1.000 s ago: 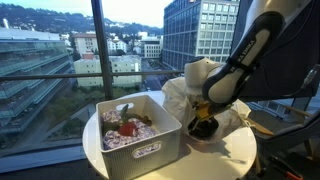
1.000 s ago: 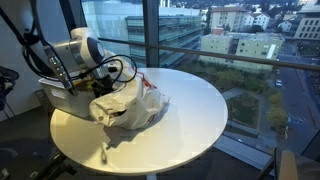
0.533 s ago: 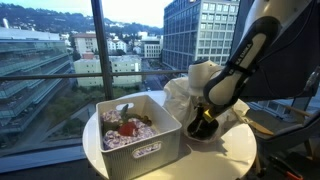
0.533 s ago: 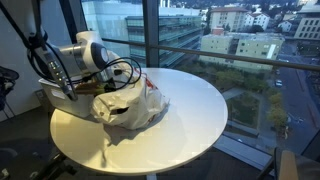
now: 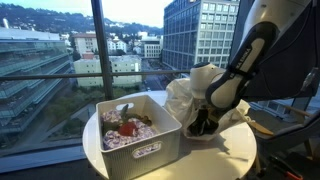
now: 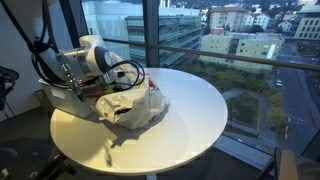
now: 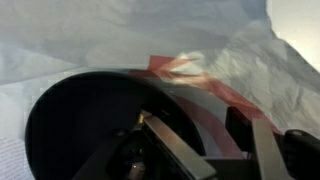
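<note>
A crumpled white plastic bag (image 5: 181,96) with red print lies on a round white table (image 5: 236,152). It also shows in the other exterior view (image 6: 133,106). My gripper (image 5: 203,123) reaches down into the bag's mouth, at the side near the bin. In the wrist view the bag (image 7: 110,40) fills the frame, with a black bowl at lower left. My gripper (image 7: 215,150) has its two fingers apart, with the bowl's rim running between them. What lies inside the black bowl cannot be made out.
A white bin (image 5: 150,150) (image 6: 52,96) with several mixed items, one of them red, stands beside the bag; it also shows behind the arm. The arm's shadow falls near the table's front edge (image 6: 150,165). Tall windows stand close behind the table.
The arm has shifted slightly toward the bag and the gripper has sunk lower into its mouth. The bag has crumpled a little. The bin has not moved.
</note>
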Robot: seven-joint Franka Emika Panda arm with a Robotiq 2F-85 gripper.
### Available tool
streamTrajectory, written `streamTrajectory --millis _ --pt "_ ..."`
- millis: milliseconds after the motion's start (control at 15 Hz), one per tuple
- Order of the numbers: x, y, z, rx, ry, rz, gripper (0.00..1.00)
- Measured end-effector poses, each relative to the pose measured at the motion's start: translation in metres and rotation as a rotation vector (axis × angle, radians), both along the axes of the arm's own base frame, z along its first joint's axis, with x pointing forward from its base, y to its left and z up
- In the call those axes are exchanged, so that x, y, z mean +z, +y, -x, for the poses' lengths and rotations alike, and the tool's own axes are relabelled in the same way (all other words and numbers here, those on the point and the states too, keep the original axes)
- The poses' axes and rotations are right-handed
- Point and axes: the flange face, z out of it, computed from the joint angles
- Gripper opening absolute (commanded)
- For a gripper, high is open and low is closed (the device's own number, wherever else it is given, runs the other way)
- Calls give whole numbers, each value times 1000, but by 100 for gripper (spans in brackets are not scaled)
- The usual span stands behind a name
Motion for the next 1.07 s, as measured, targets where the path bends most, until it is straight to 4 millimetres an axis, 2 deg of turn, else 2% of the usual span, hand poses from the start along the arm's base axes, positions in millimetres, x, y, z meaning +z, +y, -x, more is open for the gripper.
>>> streamTrajectory --millis 267,467,600,1067 --pt "1 1 1 53 -8 24 9" --pt "0 1 2 77 -9 35 0" --pt "1 3 2 87 -12 37 4" --pt "5 2 1 86 -19 37 4"
